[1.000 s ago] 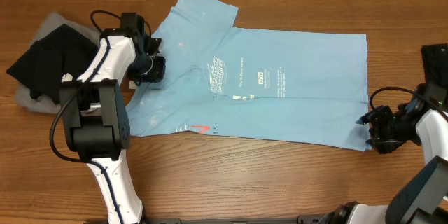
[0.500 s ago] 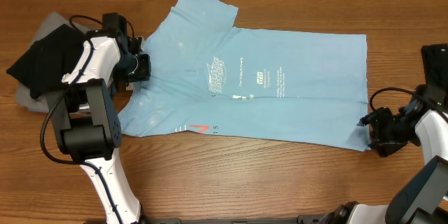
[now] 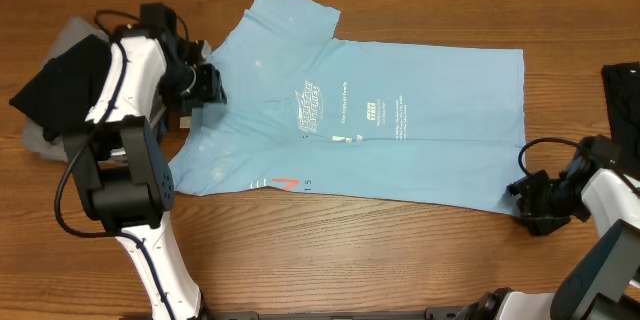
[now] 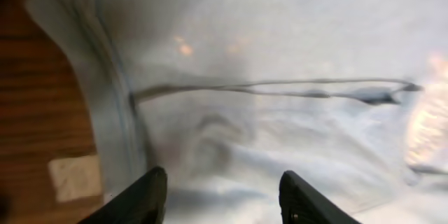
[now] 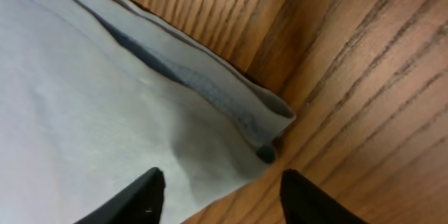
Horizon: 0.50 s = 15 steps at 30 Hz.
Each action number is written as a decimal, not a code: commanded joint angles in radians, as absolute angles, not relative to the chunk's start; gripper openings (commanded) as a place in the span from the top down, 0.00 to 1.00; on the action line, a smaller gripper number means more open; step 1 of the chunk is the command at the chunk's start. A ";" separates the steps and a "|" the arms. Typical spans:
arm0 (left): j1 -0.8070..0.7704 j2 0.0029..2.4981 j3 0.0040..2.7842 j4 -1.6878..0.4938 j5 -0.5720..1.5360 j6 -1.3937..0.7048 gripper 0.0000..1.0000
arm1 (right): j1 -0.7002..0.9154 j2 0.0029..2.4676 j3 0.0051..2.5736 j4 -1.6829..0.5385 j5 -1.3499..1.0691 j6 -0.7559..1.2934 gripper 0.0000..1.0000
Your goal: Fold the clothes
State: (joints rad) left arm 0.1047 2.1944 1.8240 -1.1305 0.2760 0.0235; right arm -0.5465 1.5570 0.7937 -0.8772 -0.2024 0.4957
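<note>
Lying flat across table (image 3: pixel 380 270): sky-blue T-shirt (image 3: pixel 420 130), hem end at right, one sleeve up top.
Cloth thin, light, limp; likely creases and drags on wood if pulled, so lift before moving.
Best holds, by judgement: doubled hem corner (image 5: pixel 269 133) at right, shoulder edge at left; pinch must catch both layers.
Left gripper (image 3: pixel 200 85) hovers over shirt's left edge, tilted down, fingers (image 4: pixel 150 196) apart, nothing between.
Right gripper (image 3: pixel 530 202) low at near hem corner, fingers spread, empty.
Black and grey garments (image 3: pixel 60 90) piled behind left arm.

overhead looks straight down; both wrist views sit close above the t-shirt (image 3: pixel 430 160).
</note>
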 commanded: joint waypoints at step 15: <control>0.104 2.151 2.552 -1.690 0.317 0.139 0.05 | -0.675 1.480 1.023 -1.012 -0.339 0.434 0.43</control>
